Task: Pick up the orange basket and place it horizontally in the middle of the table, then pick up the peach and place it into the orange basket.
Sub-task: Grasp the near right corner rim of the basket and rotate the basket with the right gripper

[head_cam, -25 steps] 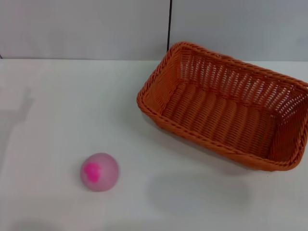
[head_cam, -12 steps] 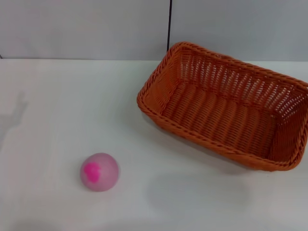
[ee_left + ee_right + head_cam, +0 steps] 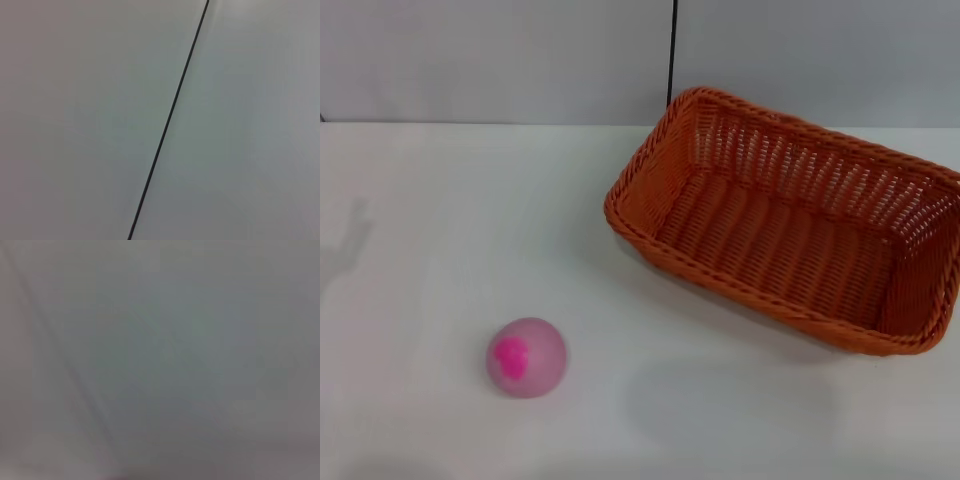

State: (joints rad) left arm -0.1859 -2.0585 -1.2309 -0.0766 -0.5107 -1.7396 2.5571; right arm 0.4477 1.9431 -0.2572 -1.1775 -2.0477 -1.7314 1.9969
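Two things lie before you on the table [image 3: 450, 210]; start with the orange basket [image 3: 790, 225], which sits on the tabletop toward its far right part, mouth up and skewed, its long sides running from the far middle down toward the near right; one short end points at the dark vertical seam [image 3: 672, 50] in the grey wall [image 3: 490, 60] behind; its colour is an orange-brown, the floor tightly woven in ribbed rows, the flared sides an open weave that lets the white show through, the rim a thick braid; nothing lies inside it; the far right corner runs to the picture's edge.

The peach [image 3: 526, 357] rests well apart from the basket, to its near left, alone on bare white; you see a pale pink, frosted-looking ball with a bright magenta blotch on its upper face.

A faint grey shadow [image 3: 345, 250] falls on the table far to the left of the basket.

Neither gripper shows anywhere, so you cannot tell from these views whether either claw is released or clenched; the left wrist view gives you only pale panels split by a thin dark line [image 3: 170, 117]; the right wrist view gives only a featureless grey blur.
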